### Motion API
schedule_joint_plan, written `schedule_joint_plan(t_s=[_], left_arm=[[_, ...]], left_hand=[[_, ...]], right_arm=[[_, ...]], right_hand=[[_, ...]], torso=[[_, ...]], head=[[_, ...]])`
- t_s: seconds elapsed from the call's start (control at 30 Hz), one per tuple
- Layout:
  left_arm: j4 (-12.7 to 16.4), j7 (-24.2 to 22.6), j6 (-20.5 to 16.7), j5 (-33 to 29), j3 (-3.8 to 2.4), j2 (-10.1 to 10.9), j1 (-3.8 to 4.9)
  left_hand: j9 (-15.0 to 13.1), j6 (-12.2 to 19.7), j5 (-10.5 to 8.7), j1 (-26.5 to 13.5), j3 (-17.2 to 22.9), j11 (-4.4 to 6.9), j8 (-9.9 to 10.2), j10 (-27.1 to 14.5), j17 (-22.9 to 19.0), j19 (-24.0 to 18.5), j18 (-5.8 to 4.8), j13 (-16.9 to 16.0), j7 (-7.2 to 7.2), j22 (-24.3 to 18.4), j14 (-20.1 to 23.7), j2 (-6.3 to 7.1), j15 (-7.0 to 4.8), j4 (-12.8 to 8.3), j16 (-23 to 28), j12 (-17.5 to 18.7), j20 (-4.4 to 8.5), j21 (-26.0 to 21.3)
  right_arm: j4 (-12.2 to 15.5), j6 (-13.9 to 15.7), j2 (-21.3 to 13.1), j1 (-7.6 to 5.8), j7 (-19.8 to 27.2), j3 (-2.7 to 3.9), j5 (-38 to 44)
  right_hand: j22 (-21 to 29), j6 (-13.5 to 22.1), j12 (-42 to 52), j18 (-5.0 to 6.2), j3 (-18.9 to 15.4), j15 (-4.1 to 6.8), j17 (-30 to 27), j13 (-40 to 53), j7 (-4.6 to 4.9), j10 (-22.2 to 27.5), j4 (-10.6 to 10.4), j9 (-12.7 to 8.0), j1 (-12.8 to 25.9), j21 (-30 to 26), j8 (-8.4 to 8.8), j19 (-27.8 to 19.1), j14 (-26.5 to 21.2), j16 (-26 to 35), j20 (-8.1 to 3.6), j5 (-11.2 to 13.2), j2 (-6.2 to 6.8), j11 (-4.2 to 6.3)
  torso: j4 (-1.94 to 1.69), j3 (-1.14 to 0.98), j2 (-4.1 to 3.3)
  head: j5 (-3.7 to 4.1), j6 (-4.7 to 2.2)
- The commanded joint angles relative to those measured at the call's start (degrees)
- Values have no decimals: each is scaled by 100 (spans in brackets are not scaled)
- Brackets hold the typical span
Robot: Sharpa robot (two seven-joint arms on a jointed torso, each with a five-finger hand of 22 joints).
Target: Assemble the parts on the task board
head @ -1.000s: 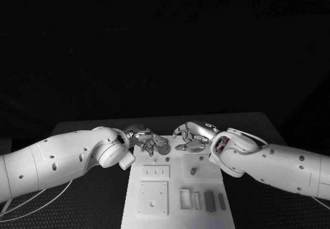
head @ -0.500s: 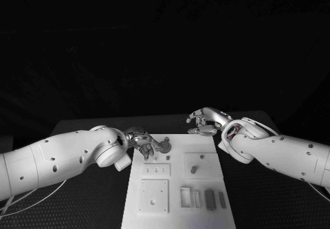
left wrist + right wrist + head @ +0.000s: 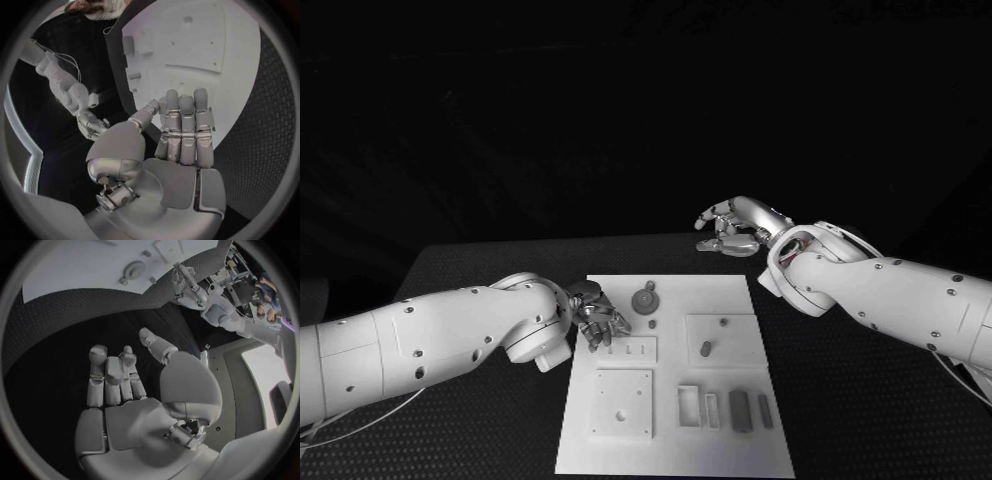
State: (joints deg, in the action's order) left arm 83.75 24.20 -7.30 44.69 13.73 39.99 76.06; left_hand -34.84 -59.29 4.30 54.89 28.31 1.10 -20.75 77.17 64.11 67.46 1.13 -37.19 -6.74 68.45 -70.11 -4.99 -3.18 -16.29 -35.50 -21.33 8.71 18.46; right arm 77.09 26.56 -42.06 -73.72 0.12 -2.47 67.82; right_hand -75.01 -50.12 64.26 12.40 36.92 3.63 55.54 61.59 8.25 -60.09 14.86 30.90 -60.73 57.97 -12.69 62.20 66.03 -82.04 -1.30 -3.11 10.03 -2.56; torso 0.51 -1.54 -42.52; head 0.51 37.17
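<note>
White left arm (image 3: 430, 340) is reaching in from the left, its silver left hand (image 3: 596, 315) hovering at the left edge of the task board (image 3: 668, 450), thumb and forefinger closed on a small part; in the left wrist view the left hand's fingers (image 3: 184, 127) are lying straight side by side over the board's edge.

The white task board is lying lengthwise in the middle of the black table (image 3: 473, 265). A round grey part (image 3: 643, 298) is sitting at the board's far end, a small peg (image 3: 653, 324) just near of it. Right of those, a short grey part (image 3: 707, 349) is lying on a raised square plate (image 3: 726, 330). Near end: a square plate with holes (image 3: 623, 405) on the left, grey bar parts (image 3: 740, 410) lying beside empty white frames on the right.

The right hand (image 3: 733, 232) is hanging beyond the board's far right corner, over the table, well apart from the parts, fingers partly bent and spread, gripping nothing; right wrist view is showing its empty palm (image 3: 115, 390).
</note>
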Motion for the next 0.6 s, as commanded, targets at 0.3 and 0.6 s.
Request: schedule_joint_plan(t_s=[0.3, 0.6], left_arm=[[56, 356, -67, 820, -3, -112, -95], [14, 387, -89, 944, -4, -177, -137]], left_hand=[[-598, -405, 131, -69, 86, 69, 47, -15, -12, 54, 120, -74, 320, 149, 22, 28, -47, 10, -168, -153, 51, 75], [-705, -470, 160, -157, 117, 102, 53, -1, -29, 105, 127, -130, 349, 255, 3, 47, -76, 22, -308, -283, 77, 108]], right_arm=[[-22, -48, 42, -13, 99, 24, -132], [-19, -85, 50, -13, 97, 29, -136]], right_hand=[[-19, 10, 13, 260, -9, 8, 6, -6, 64, 23, -13, -5, -13, -21, 7, -1, -26, 18, 25, -12, -66, 14], [-20, 12, 14, 260, -15, 8, 6, -7, 64, 24, -10, -6, -10, -21, 8, -2, -27, 18, 26, -12, -71, 13]], torso=[[4, 4, -4], [11, 3, -4]], head=[[-1, 100], [13, 131]])
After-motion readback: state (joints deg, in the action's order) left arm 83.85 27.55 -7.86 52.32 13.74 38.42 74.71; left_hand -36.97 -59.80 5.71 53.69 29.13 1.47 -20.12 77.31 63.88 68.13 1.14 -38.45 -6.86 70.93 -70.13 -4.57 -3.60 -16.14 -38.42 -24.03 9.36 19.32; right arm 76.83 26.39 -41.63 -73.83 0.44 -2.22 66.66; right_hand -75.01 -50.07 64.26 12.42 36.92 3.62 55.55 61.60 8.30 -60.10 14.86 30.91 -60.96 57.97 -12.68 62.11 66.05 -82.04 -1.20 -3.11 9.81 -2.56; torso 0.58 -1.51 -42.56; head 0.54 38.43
